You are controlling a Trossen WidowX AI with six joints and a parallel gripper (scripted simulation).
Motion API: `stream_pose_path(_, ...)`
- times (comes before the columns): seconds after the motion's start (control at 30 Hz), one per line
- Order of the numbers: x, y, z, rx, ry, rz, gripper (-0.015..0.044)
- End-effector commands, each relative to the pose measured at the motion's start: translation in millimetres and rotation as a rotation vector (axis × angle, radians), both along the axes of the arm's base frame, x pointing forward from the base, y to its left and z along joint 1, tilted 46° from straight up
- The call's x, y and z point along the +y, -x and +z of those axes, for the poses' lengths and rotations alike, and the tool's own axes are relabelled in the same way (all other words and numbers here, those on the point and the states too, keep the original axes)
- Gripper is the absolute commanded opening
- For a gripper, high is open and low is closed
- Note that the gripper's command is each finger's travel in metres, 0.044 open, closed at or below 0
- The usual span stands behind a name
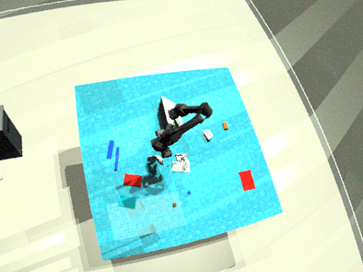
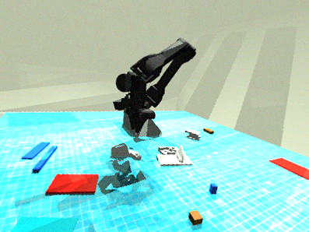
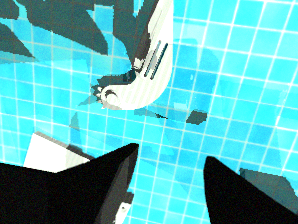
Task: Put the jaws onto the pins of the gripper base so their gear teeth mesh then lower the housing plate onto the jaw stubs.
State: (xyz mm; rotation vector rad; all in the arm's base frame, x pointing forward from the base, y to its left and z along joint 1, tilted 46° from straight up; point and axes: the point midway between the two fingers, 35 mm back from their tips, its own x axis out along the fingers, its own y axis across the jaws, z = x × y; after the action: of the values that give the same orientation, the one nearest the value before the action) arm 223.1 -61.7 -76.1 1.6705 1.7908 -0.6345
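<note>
A loose white jaw (image 1: 159,159) (image 2: 134,154) (image 3: 155,90) with a toothed end lies on the table beside the gripper base. The white gripper base (image 1: 180,169) (image 2: 166,160) (image 3: 47,155) has white parts on it, one standing up; whether any gear teeth mesh cannot be told. A small white part (image 1: 207,134) (image 2: 193,134), apparently the housing plate, lies farther back. My gripper (image 1: 162,149) (image 2: 138,131) (image 3: 170,157) is partly open and empty above the table, near the loose jaw. In the wrist view its left finger hides much of the base.
A red plate (image 1: 132,180) (image 2: 73,184) and two blue bars (image 1: 110,150) (image 2: 45,159) lie on the loose jaw's side. Another red plate (image 1: 247,180) (image 2: 295,169), a small blue cube (image 1: 188,192) (image 2: 213,188) and orange blocks (image 1: 225,126) (image 2: 195,217) lie on the table.
</note>
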Motion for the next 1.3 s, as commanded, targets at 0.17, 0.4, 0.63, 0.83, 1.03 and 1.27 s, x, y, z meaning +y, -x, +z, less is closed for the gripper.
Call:
stream_pose_path(0.17, 0.0, 0.0, 0.0, 0.000, 0.000, 0.000, 0.0420)
stream_pose_path(0.4, 0.0, 0.0, 0.0, 0.000, 0.000, 0.000, 0.0440)
stream_pose_path(0.63, 0.0, 0.0, 0.0, 0.000, 0.000, 0.000, 0.0440)
stream_pose_path(0.83, 0.0, 0.0, 0.0, 0.000, 0.000, 0.000, 0.0440)
stream_pose_path(1.03, 0.0, 0.0, 0.0, 0.000, 0.000, 0.000, 0.0440)
stream_pose_path(1.27, 0.0, 0.0, 0.0, 0.000, 0.000, 0.000, 0.0335)
